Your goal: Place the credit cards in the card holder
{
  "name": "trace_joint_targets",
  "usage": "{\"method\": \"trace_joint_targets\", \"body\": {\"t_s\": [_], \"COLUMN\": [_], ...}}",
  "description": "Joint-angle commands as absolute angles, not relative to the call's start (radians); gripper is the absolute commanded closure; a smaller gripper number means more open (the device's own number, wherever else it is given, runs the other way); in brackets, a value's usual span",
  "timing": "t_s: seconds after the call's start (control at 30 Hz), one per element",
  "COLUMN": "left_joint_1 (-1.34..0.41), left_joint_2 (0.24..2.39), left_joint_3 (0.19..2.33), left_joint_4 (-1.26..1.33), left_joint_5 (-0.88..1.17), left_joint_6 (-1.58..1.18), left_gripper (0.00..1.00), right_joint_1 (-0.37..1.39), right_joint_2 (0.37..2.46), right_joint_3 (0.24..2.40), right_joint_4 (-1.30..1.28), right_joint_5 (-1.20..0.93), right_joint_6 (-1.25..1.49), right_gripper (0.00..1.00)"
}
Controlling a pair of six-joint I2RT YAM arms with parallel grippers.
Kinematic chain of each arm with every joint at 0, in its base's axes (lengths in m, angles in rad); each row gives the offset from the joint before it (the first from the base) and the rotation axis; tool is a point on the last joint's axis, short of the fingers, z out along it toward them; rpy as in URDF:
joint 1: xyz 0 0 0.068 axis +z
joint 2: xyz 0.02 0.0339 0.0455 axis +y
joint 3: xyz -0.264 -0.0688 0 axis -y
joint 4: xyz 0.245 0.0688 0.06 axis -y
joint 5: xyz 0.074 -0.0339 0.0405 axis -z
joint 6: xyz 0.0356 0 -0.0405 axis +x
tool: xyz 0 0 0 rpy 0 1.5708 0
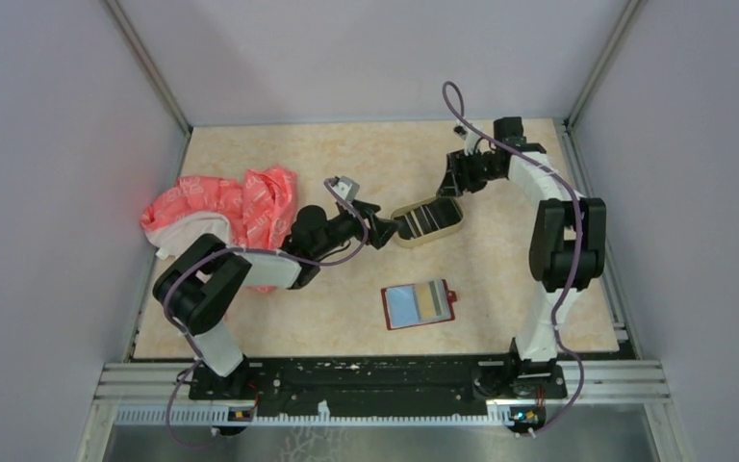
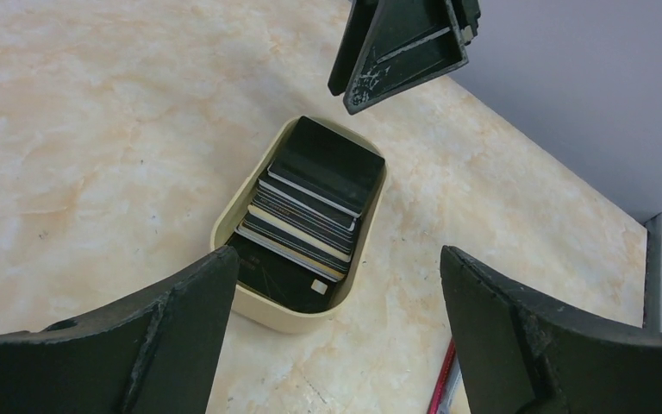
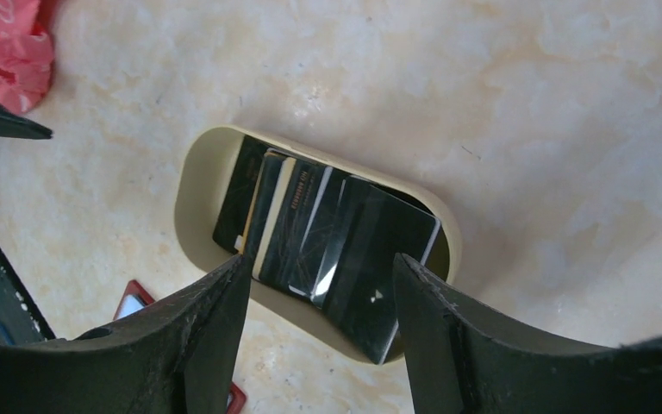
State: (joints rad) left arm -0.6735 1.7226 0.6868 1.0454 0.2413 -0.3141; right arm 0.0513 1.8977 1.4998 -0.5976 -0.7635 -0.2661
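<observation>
Well, my left fingers (image 2: 138,345) stand wide apart and empty, just short of the tan tray (image 2: 289,319). My right fingers (image 3: 198,345) are partly open and empty too, over its other end; whether they touch the rim I cannot tell. Dark cards (image 2: 319,190) lie overlapped inside, so a pinch could lift several or shove the tray. The red card holder (image 1: 386,308) lies open nearer me on the marbled tabletop (image 1: 346,154), with pale walls (image 1: 58,144) around.
</observation>
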Motion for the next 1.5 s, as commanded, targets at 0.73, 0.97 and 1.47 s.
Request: {"method": "trace_joint_targets", "body": {"t_s": [0.73, 0.97, 1.47], "left_joint_1": [-0.664, -0.664, -0.664], "left_joint_2": [1.807, 1.809, 1.814], "left_joint_3": [0.752, 0.753, 0.755], "left_joint_4": [1.08, 1.08, 1.08], "left_joint_5": [0.302, 0.303, 0.304], "left_joint_6": [-0.324, -0.323, -0.324], "left_gripper": [0.11, 0.11, 0.12], "right_joint_1": [0.056, 0.068, 0.099], "right_joint_2": [1.966, 1.992, 2.029], "right_joint_3": [1.47, 1.478, 1.507], "right_joint_4": [-0.559, -0.574, -0.614], "right_joint_5": [-0.598, -0.578, -0.549], "right_joint_6": [-0.186, -0.174, -0.128], "right_gripper": [0.43, 0.43, 0.44]}}
